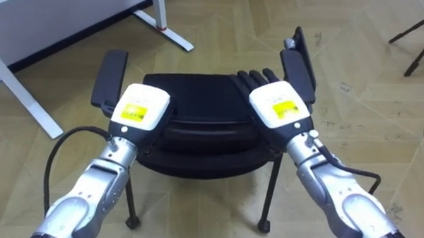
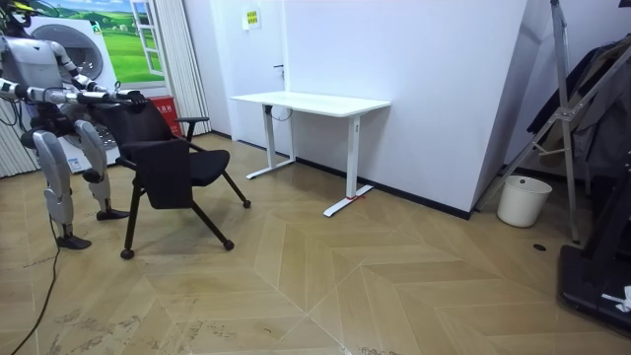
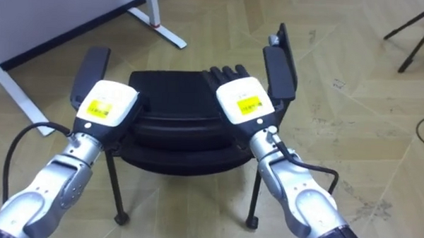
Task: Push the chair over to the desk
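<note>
Both arms reach out from the robot to the black chair (image 1: 195,97) just in front of it. Its left hand (image 1: 141,109) sits on the left end of the chair's back top. I cannot tell how that hand's fingers are, because they are hidden over the chair's back. Its right hand (image 1: 280,104) sits on the right end of the back top. That hand's dark fingers (image 1: 259,77) lie out straight over the top, not curled round it.

One padded armrest (image 1: 111,76) sticks out beside the left hand and the other armrest (image 1: 298,69) beside the right hand. The seat has nothing on it.

In the room view the chair stands on the wood floor (image 2: 394,286) near the room view's left edge. The robot stands upright right behind it. The seat points toward the white desk (image 2: 311,102), which stands by the white wall (image 2: 434,89).

A white bucket (image 2: 525,200) stands on the floor by the wall, well apart from the chair, toward the room view's right. I cannot tell what is in it.

Bare floor lies between the chair and the desk, and a wide open stretch runs on to the room view's right. A tall grey stand (image 2: 564,118) leans near the room view's right edge, just past the bucket.
</note>
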